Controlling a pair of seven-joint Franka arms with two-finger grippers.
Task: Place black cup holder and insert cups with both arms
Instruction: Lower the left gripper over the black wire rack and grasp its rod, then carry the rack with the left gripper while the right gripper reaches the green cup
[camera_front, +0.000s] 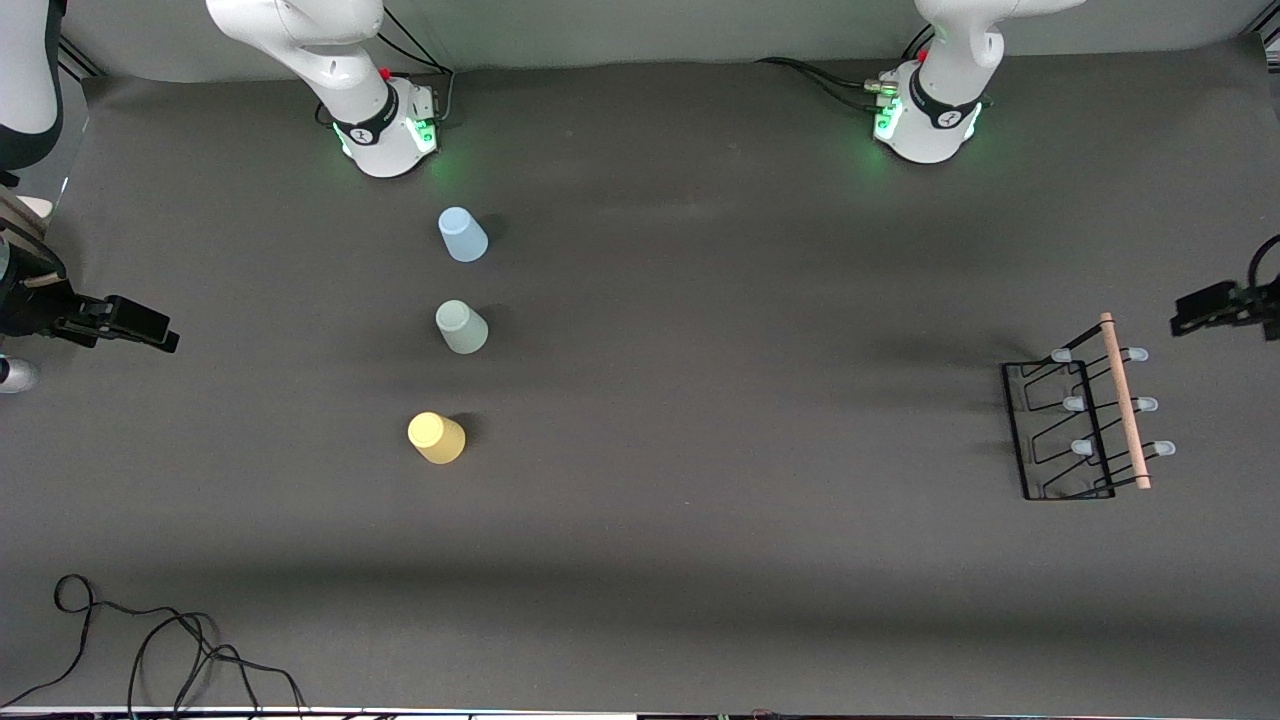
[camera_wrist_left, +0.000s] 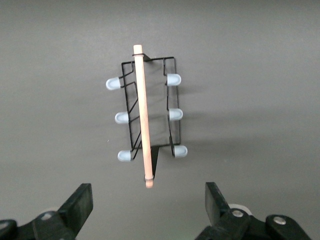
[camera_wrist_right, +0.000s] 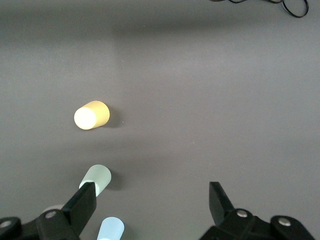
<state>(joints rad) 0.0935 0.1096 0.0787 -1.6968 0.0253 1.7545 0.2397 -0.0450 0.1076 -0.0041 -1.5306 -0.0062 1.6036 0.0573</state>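
Opening step, nothing grasped yet. The black cup holder (camera_front: 1085, 420) lies near the table edge at the left arm's end; your left gripper (camera_wrist_left: 149, 202) hangs over it, fingers wide. The blue cup (camera_front: 462, 234), mint cup (camera_front: 461, 326) and yellow cup (camera_front: 436, 437) wait under your wide-open right gripper (camera_wrist_right: 151, 205). Next, likely grasp the wooden handle (camera_front: 1125, 400).

Robot lab: grey-matted table (camera_front: 700, 560), two arms (camera_front: 330, 60).
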